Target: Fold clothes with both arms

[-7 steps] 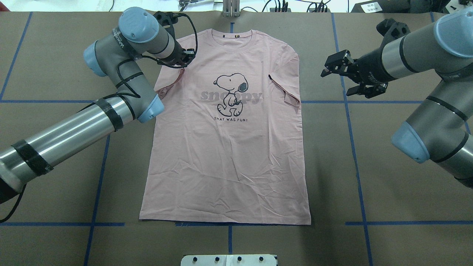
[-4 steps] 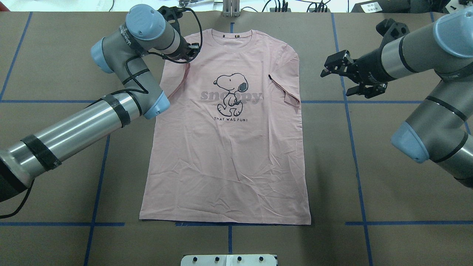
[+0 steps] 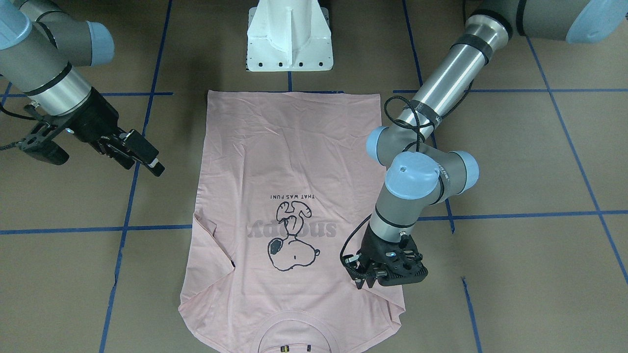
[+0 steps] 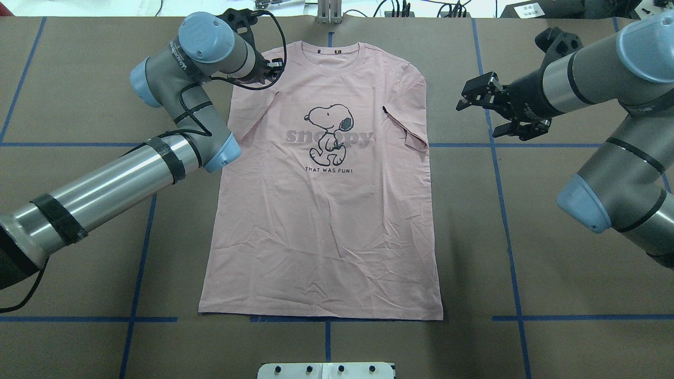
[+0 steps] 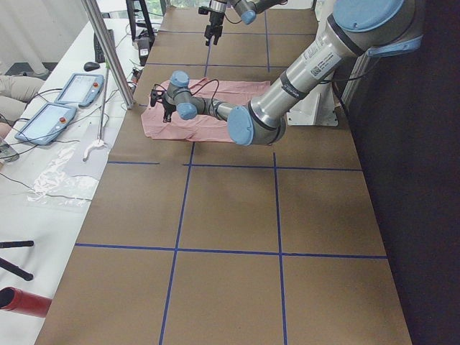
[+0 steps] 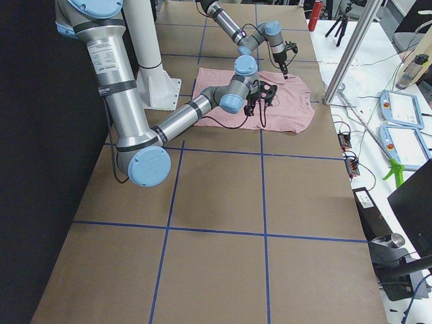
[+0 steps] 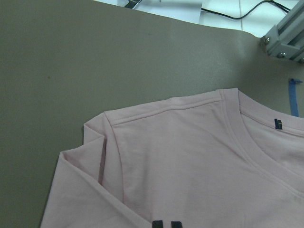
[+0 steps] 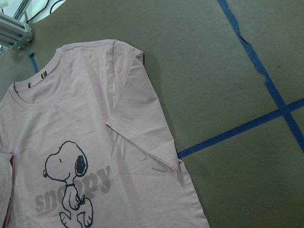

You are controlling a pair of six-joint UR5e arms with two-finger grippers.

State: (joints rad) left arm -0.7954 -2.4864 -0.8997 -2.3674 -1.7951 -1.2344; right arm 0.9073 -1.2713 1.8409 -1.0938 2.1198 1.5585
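Note:
The pale pink T-shirt (image 4: 326, 226) lies flat, Snoopy print (image 4: 329, 131) up, collar at the far edge and both sleeves folded in over the body. My left gripper (image 4: 269, 68) sits low over the shirt's left shoulder. Its fingertips (image 7: 176, 224) stand close together where the folded sleeve's edge (image 7: 104, 185) ends, but they are opening to let go of the sleeve. It also shows in the front view (image 3: 365, 282). My right gripper (image 4: 476, 113) is open and empty, above the bare table to the right of the right sleeve (image 8: 142, 128). The front view shows it too (image 3: 144, 159).
The white pedestal base (image 3: 289, 39) stands at the near edge behind the hem. Blue tape lines (image 4: 500, 210) cross the brown table. An aluminium post (image 4: 330, 13) and cables stand just past the collar. Tablets (image 5: 54, 118) lie on a side table.
My left gripper has moved up toward the collar with the sleeve. The sleeve, lifted and showing its underside before, now lies flat on the chest. The right arm has not moved.

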